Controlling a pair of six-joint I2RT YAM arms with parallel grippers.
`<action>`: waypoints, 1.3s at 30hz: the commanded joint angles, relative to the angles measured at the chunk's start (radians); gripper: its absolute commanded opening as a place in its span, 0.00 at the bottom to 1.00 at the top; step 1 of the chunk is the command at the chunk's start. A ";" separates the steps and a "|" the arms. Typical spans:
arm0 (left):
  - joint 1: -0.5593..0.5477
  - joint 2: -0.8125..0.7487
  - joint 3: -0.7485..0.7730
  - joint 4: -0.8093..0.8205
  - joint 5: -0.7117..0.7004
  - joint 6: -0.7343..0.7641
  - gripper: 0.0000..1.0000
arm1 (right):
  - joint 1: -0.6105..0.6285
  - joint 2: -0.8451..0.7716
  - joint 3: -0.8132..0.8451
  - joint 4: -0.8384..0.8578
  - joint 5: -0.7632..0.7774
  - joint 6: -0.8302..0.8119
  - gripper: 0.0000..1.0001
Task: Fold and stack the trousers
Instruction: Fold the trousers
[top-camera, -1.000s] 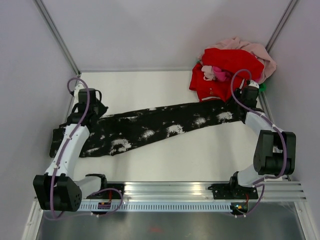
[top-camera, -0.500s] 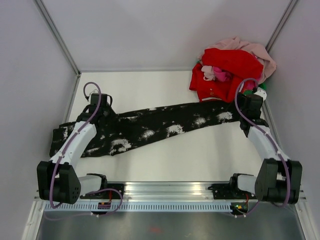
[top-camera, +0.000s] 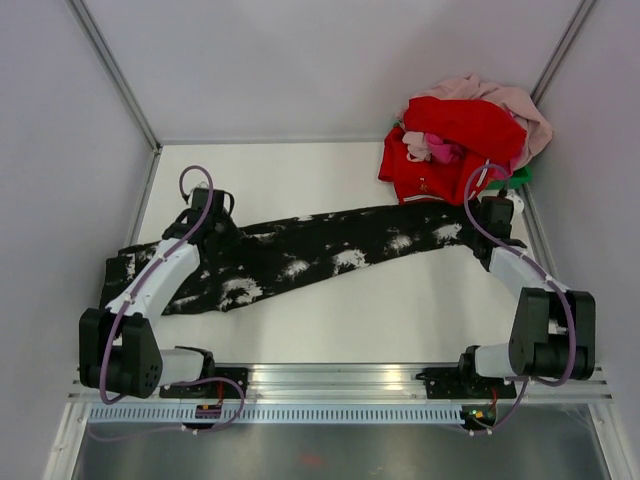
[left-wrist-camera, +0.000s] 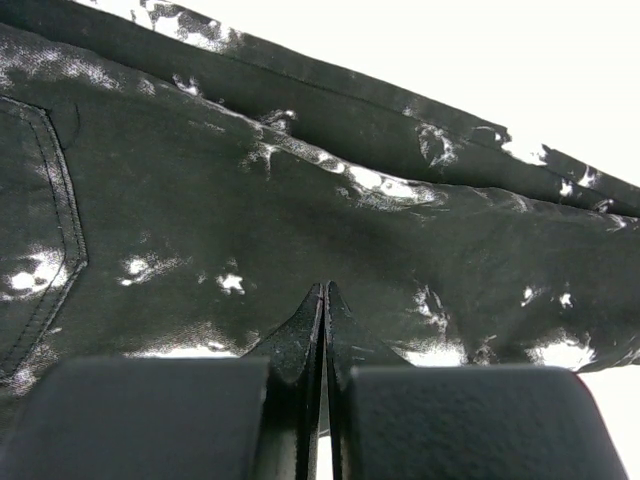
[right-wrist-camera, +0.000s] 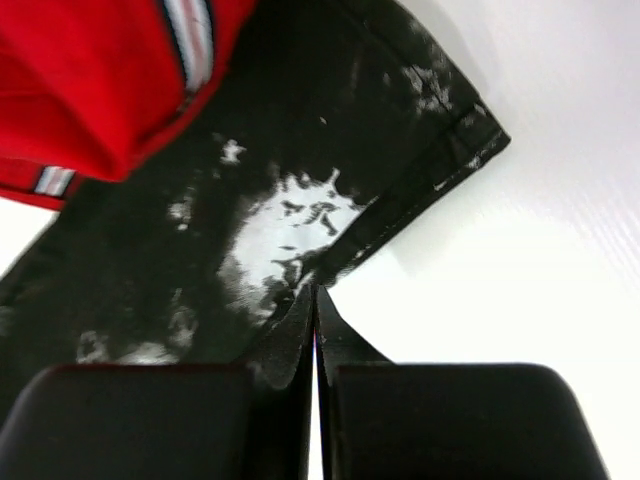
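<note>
**Left arm has swung right, right arm nearer; the long black, white-splattered fabric trousers (top-camera: 330, 250) have not stirred**

They lie flat across the white table (top-camera: 400, 320), long axis from waist at near left to hems at far right, beside the red white-trimmed garment (top-camera: 450, 140); the left gripper (left-wrist-camera: 323, 292) is over the seat, the right gripper (right-wrist-camera: 315, 292) at the hem; both have fingers pressed together, with no cloth visibly between.
</note>
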 joint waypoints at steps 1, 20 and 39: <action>-0.005 -0.012 -0.010 0.026 0.012 -0.001 0.02 | 0.000 0.068 0.007 0.095 0.033 0.048 0.00; -0.003 -0.045 -0.041 0.007 -0.040 -0.015 0.02 | -0.005 0.409 0.153 0.204 0.073 0.132 0.00; -0.003 -0.036 0.023 -0.143 -0.171 -0.073 0.02 | -0.206 0.234 0.068 -0.250 0.206 0.164 0.00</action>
